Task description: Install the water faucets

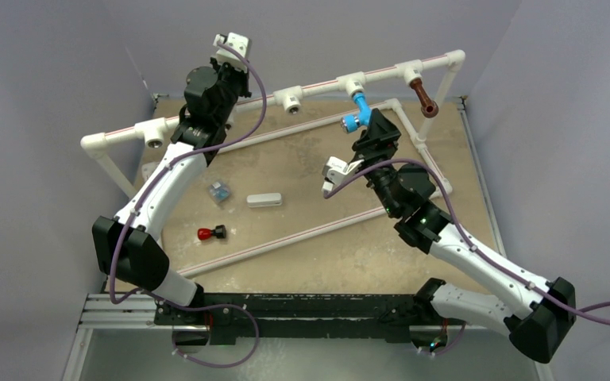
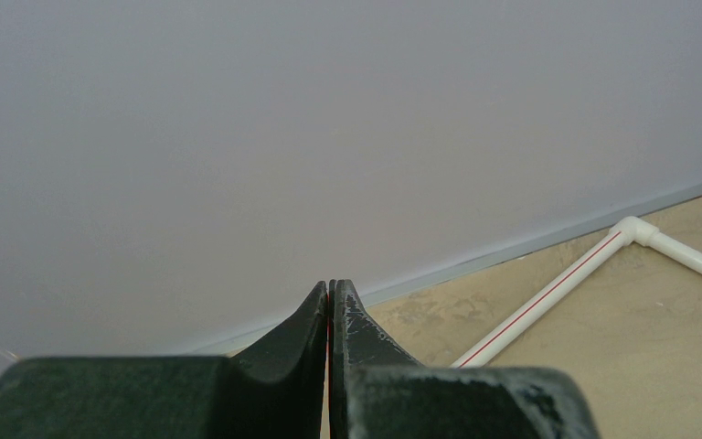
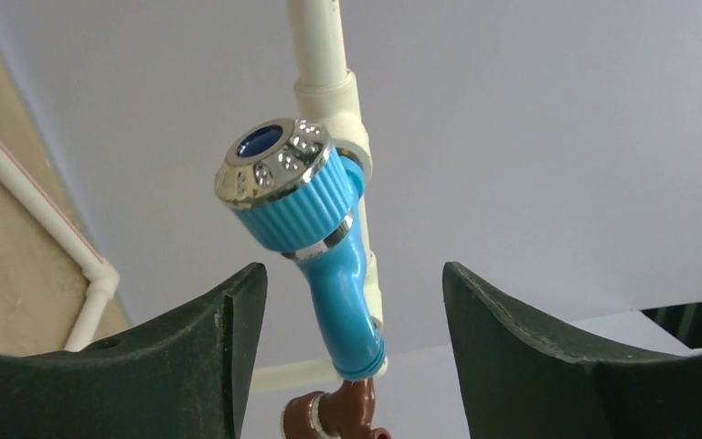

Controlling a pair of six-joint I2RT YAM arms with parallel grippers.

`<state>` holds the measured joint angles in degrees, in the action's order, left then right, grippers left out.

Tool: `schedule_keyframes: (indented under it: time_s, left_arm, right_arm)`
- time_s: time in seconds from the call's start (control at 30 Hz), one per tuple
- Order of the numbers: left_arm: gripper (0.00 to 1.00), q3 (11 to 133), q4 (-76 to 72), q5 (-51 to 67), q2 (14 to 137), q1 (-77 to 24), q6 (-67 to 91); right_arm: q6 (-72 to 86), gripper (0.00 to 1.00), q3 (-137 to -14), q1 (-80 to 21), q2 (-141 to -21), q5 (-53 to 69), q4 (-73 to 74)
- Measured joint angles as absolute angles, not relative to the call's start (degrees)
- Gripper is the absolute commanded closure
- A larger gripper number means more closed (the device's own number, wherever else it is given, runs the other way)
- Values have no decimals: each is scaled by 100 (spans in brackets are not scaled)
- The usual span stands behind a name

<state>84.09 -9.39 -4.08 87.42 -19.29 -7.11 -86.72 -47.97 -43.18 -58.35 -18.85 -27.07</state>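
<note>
Right gripper: hovering just on the near side of the white pipe rail, fingers spread wide and grasping nothing. In the right wrist view a gap is showing between each finger and the tap ahead.

Blue faucet: hanging from a tee fitting on the rail, its ribbed collar and silvery end pointing left and lying in line with the space between the fingers.

Brown faucet: hanging from the next tee along the rail, toward the rail's right end, well apart from both grippers.

Left gripper: reaching up past the left part of the rail toward the back wall, fingers pressed together tip to tip, carrying nothing.

Open tee: sitting on the rail left of the blue faucet, its socket showing bare.

White block, small bluish piece, red and black piece: lying on the table on the near side of the rail, apart from one another.
</note>
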Motion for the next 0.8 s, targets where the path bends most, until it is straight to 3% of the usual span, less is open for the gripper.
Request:
schedule_keyframes:
  time_s: [0.3, 0.5, 0.8]
  left_arm:
    - [100, 8409, -943, -410, 8746, -1929, -714]
    - [100, 8409, -950, -410, 8750, -1927, -714]
    - [100, 8409, -952, -429, 8753, -1927, -716]
  right_arm:
    - [-8742, 66, -4797, -4318, -6370, -2110, -3400]
    - [-8608, 100, -4797, -4318, -6399, -2206, -3570]
    - [-7649, 100, -4797, -4329, -6403, -2298, -3743]
